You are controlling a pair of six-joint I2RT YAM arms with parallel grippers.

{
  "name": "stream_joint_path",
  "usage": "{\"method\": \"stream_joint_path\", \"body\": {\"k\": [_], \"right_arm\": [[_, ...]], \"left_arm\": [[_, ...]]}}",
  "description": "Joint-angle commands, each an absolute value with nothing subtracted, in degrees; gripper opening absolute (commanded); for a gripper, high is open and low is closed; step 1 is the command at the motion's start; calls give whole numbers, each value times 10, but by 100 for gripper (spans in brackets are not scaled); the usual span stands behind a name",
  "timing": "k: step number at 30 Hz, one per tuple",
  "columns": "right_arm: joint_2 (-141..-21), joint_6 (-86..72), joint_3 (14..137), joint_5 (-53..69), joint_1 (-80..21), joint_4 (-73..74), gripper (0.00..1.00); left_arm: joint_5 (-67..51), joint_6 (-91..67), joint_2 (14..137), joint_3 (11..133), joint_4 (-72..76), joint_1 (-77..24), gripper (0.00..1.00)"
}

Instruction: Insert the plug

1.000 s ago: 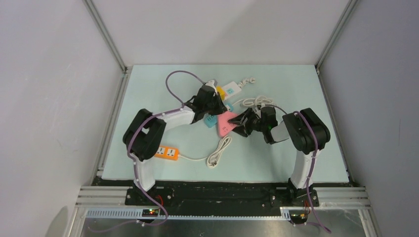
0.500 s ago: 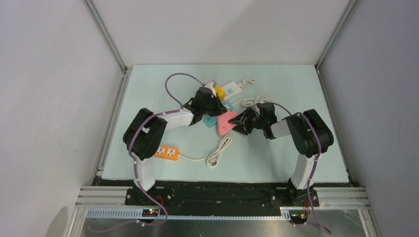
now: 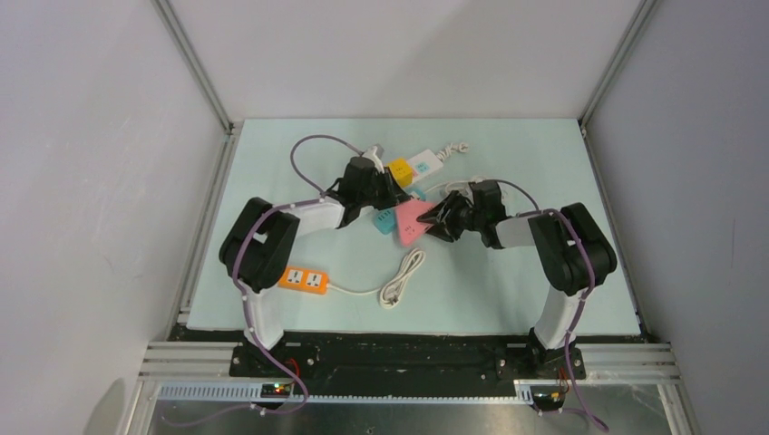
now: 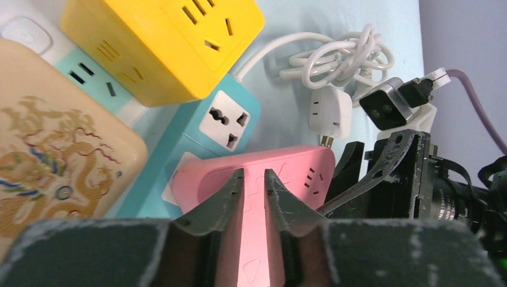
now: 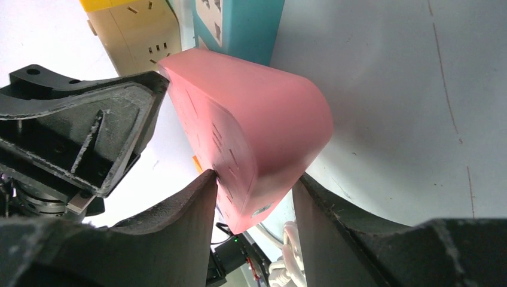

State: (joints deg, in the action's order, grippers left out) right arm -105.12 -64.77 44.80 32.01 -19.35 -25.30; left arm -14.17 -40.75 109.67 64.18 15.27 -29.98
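pink power strip is gripped endwise by the right claw.

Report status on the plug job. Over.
Right tool clamped on pink power strip. Left tool nearly closed over it, grip unclear. White plug loose beside it, unheld.

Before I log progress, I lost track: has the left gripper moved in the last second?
Yes: the left gripper shifted toward the table's left edge, uncovering the yellow socket cube.
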Motion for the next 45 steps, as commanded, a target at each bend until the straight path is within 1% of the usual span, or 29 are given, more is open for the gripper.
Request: {"method": "stream_joint_path", "body": {"k": [1,2,3,4,5,8,9,14,16,17,19,25,32,38,40,45], "right_arm": [[-1029,-629,472,292,-199,-225,53],[-1028,-631,474,290,-199,-225,54],[-1027,-630,475,289,-200,-224,54],[-1026,-632,478,289,-200,-222,54],[-1026,-632,478,288,-200,-221,54],[-1026,-631,482,287,-200,-218,54],[-1026,-632,482,287,-201,-218,54],[-1027,-630,482,286,-203,-216,54],[-1028,-629,483,285,-203,-215,54],[-1028,-628,483,284,-204,-214,54],[-1030,-628,483,283,-204,-212,54],[-1033,-625,484,282,-207,-199,54],[-1045,-620,511,272,-209,-146,53],[-1063,-627,512,272,-209,-130,52],[-1060,-625,512,266,-209,-126,54],[-1049,-608,514,247,-210,-98,63]], "left_arm": [[-122,-390,1061,639,113,-292,28],[-123,-388,1058,641,113,-291,32],[-124,-388,1058,643,113,-291,33],[-123,-386,1058,643,113,-292,31],[-123,-386,1061,642,110,-292,30],[-120,-387,1074,635,107,-292,20],[-119,-387,1080,629,107,-292,18],[-77,-370,1086,611,90,-295,14],[-52,-360,1094,615,62,-296,10],[-42,-356,1096,618,51,-300,5],[-18,-345,1102,623,26,-305,1],[22,-342,1096,620,-5,-316,0],[-3,-350,1103,634,-51,-321,0],[-27,-350,1121,649,-69,-336,0],[-33,-355,1131,652,-75,-340,0],[-30,-360,1149,655,-85,-346,0]]}}
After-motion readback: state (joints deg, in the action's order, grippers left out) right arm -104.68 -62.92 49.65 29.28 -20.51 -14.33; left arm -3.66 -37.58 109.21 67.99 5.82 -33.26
